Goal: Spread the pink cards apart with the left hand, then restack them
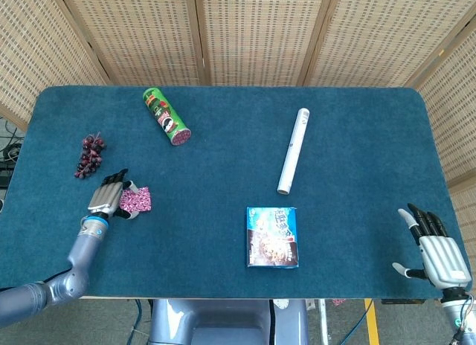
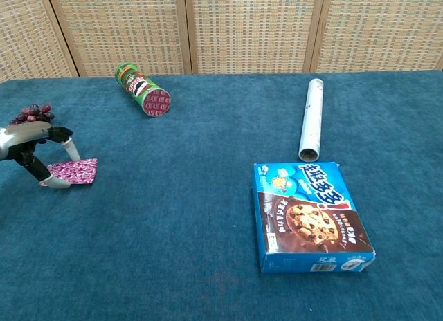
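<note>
We note the table carries a blue cookie box near its front edge, centre. A white tube lies toward the back right; a green chip can lies toward the back left. Grapes sit near the left edge. The pink cards lie stacked near the left edge, in front of the grapes. The left hand rests fingertips on them. The right hand hangs off the front right corner, fingers apart, holding nothing.
</note>
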`<action>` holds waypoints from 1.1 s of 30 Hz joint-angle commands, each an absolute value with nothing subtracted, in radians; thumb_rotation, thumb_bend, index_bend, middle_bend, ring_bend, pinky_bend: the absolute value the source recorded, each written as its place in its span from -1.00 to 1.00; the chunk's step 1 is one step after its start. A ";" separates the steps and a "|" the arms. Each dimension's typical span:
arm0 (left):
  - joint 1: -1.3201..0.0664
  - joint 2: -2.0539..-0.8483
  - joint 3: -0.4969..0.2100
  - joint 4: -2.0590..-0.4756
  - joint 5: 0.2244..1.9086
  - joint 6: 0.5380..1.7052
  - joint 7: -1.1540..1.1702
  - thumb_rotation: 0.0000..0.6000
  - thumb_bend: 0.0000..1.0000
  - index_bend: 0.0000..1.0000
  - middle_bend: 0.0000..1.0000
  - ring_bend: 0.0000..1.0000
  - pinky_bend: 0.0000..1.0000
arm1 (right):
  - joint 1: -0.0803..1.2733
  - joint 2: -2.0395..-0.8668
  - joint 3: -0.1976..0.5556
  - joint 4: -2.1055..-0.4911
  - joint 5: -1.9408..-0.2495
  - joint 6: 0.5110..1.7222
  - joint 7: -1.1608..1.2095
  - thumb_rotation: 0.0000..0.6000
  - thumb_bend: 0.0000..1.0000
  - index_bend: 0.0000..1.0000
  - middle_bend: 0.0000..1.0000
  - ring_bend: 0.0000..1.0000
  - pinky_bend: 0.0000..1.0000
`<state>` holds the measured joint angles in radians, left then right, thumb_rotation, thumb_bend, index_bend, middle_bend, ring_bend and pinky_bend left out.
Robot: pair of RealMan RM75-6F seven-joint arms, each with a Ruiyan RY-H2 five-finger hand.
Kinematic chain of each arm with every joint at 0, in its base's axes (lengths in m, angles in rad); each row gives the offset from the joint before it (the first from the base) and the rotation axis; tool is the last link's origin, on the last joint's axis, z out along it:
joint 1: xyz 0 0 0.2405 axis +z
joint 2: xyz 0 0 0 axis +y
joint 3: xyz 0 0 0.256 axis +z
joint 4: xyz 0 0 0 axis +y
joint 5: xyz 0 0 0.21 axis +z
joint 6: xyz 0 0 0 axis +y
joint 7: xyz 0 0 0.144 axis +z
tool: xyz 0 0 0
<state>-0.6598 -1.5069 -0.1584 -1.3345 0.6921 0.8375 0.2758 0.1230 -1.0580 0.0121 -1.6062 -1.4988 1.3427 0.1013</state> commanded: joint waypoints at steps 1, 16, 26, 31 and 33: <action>-0.647 -1.504 -0.158 -1.297 0.692 0.810 0.241 1.00 -0.52 -0.02 -1.00 -1.00 -1.00 | 0.123 -1.058 0.012 -1.607 -1.499 1.343 0.100 1.00 -1.00 -1.00 -1.00 -1.00 -1.00; -0.649 -1.530 -0.182 -1.222 0.742 0.773 0.170 1.00 -0.52 -0.09 -1.00 -1.00 -1.00 | 0.123 -1.059 0.013 -1.608 -1.495 1.343 0.095 1.00 -1.00 -1.00 -1.00 -1.00 -1.00; -0.658 -1.533 -0.185 -1.218 0.738 0.765 0.177 1.00 -0.57 -0.74 -1.00 -1.00 -1.00 | 0.123 -1.058 0.013 -1.607 -1.495 1.343 0.099 1.00 -1.00 -1.00 -1.00 -1.00 -1.00; -0.652 -1.522 -0.187 -1.239 0.757 0.785 0.174 1.00 -0.57 -0.92 -1.00 -1.00 -1.00 | 0.122 -1.059 0.013 -1.607 -1.495 1.343 0.100 1.00 -1.00 -1.00 -1.00 -1.00 -1.00; -0.641 -1.504 -0.194 -1.272 0.789 0.815 0.155 1.00 -0.58 -0.93 -1.00 -1.00 -1.00 | 0.122 -1.059 0.013 -1.607 -1.495 1.343 0.100 1.00 -1.00 -1.00 -1.00 -1.00 -1.00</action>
<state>-0.6497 -1.5177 -0.1889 -1.2487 0.7657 0.7922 0.1684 0.1222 -1.0590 0.0130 -1.6069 -1.4949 1.3428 0.0999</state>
